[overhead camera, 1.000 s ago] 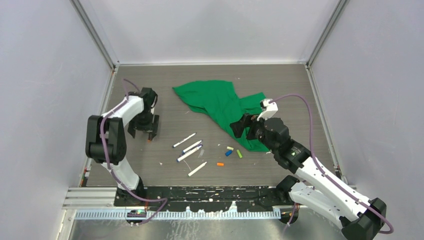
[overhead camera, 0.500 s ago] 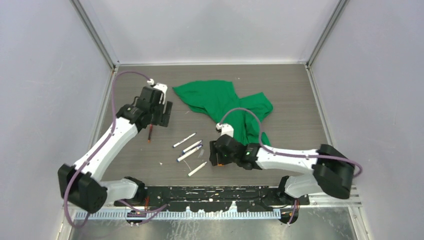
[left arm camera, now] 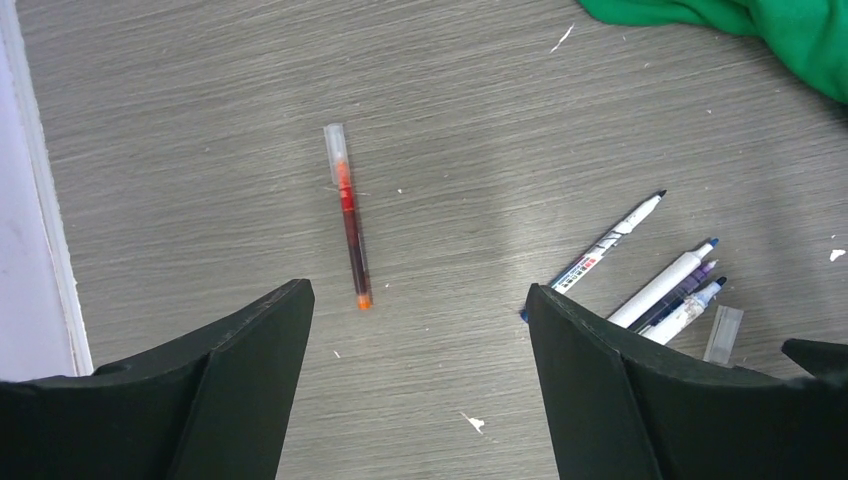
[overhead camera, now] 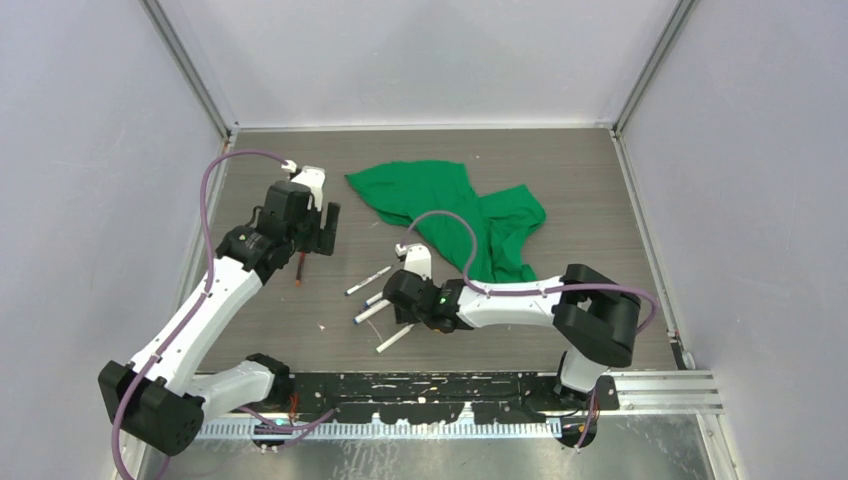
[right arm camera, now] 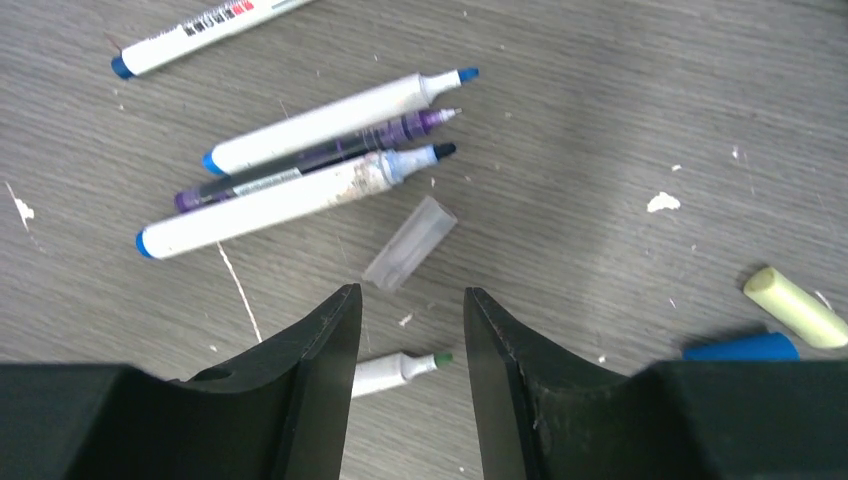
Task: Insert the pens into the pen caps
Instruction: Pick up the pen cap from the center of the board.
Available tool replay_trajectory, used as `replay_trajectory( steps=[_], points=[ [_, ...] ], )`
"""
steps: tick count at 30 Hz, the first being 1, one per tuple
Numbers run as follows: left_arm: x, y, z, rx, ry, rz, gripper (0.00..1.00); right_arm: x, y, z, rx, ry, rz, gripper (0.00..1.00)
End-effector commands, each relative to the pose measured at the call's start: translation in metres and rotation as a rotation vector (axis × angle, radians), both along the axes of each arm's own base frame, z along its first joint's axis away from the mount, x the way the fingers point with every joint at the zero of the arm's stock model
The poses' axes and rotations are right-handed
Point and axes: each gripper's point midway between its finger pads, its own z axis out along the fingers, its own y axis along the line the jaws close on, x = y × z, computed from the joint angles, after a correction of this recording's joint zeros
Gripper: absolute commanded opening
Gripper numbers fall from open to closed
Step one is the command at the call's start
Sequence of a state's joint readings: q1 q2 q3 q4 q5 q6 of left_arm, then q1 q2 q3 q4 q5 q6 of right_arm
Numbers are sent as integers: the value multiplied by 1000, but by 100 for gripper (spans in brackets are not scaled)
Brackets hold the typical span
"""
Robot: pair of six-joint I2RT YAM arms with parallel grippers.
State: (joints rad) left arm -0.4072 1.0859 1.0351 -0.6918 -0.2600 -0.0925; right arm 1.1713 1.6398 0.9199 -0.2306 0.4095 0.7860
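Below the right pincer [right arm camera: 410,295], its jaws narrowly apart and empty, lies a green-tipped pen [right arm camera: 400,368], with a clear cap [right arm camera: 410,243] just ahead. The grip should likely settle squarely on one only. Three pens [right arm camera: 300,165] crowd just beyond. The left pincer [left arm camera: 418,300], wide apart and empty, hovers above a red pen [left arm camera: 350,225] on the counter [left arm camera: 200,120].

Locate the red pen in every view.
Top external: red pen lies left of centre, apart from the other pens.
Left wrist: red pen lies upper middle, alone on bare table.
Right wrist: not in it.
Shared landmark: the labelled pen, right of the red pen in the left wrist view and at the top left edge in the right wrist view.
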Motion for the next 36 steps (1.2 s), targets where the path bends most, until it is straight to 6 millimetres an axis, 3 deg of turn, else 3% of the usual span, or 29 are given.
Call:
replay_trajectory(
  steps=[1, 8, 16, 23, 36],
  points=[
    [5, -3, 18, -43, -79, -2, 81, 19, 15, 14, 1, -67, -44, 48],
    [3, 0, 20, -36, -88, 5, 81, 27, 19, 3, -93, -70, -54, 44],
    [4, 3, 19, -26, -89, 14, 81, 23, -7, -6, -158, -66, -94, 42],
    [5, 4, 17, -17, -84, 19, 82, 14, -33, 1, -156, -51, -115, 40],
    [6, 6, 14, -5, -82, 27, 82, 17, -6, -9, -36, 49, 55, 37]
  ],
)
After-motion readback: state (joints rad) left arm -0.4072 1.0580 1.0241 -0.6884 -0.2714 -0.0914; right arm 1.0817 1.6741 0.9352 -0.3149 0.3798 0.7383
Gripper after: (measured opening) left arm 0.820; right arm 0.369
